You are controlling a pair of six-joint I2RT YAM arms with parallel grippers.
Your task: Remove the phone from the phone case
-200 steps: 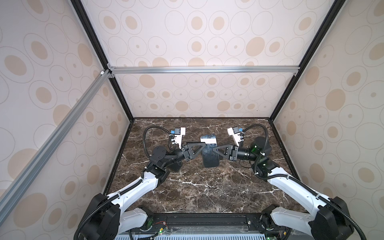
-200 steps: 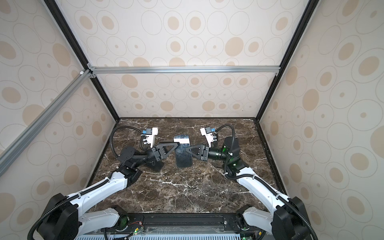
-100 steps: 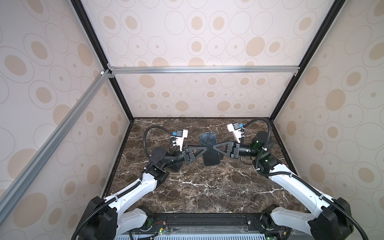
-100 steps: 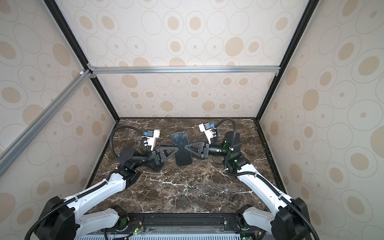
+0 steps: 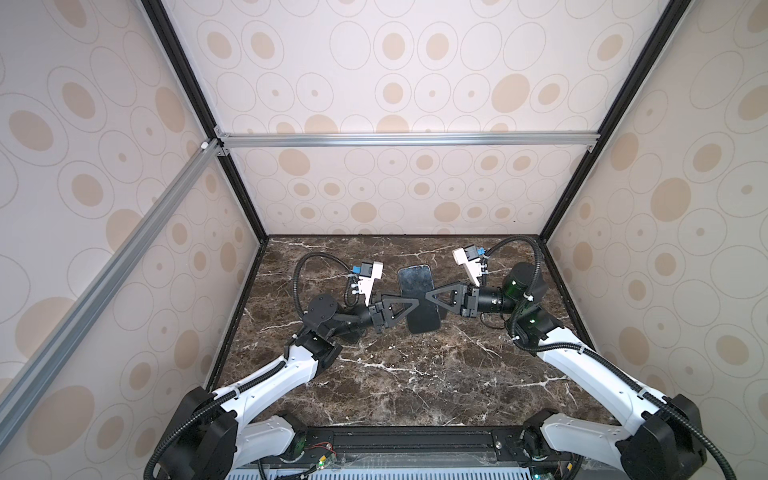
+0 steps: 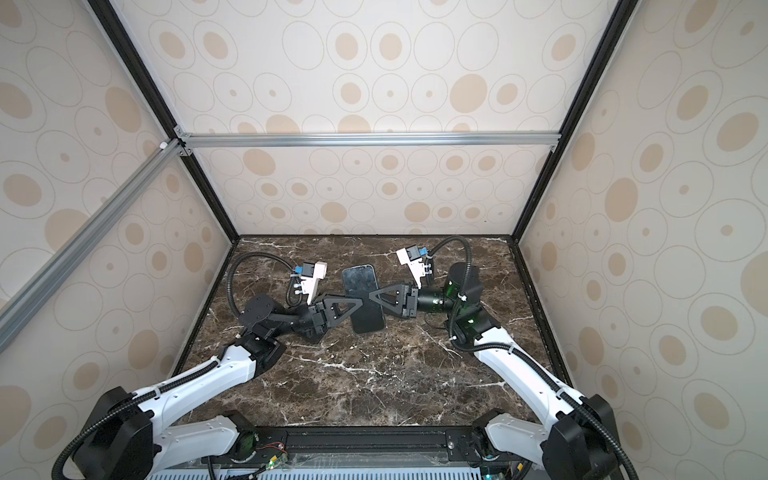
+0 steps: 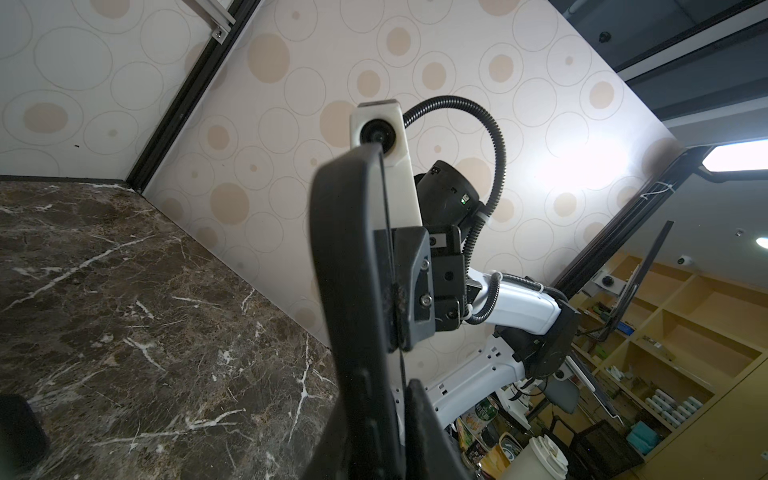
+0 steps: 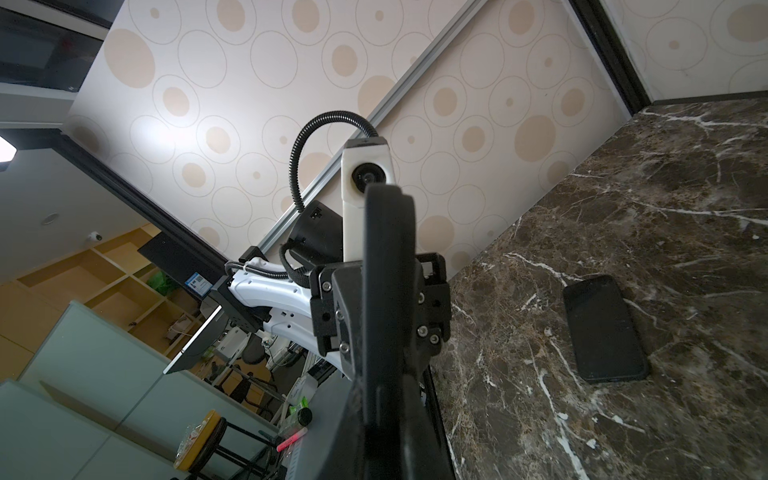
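The phone [image 5: 413,278] [image 6: 359,276] is a black slab with a dark glossy screen. It hangs above the marble table [image 5: 415,374], screen up, in both top views. I cannot tell whether the phone case is still round it. My right gripper [image 5: 426,296] [image 6: 369,296] is shut on its right long edge. My left gripper [image 5: 415,305] [image 6: 365,305] has its jaws still part open around the left long edge. Both wrist views show the phone edge-on [image 7: 349,270] [image 8: 386,249], each between that arm's own gripper fingers [image 7: 386,415] [image 8: 386,415].
A second flat black phone-shaped slab [image 8: 602,328] lies on the table beneath the left arm; I cannot tell whether it is a case. Patterned walls close the back and both sides. An aluminium rail [image 5: 395,139] crosses overhead.
The phone has turned from tilted to screen-up. The left gripper's jaws have narrowed onto the phone's left edge.
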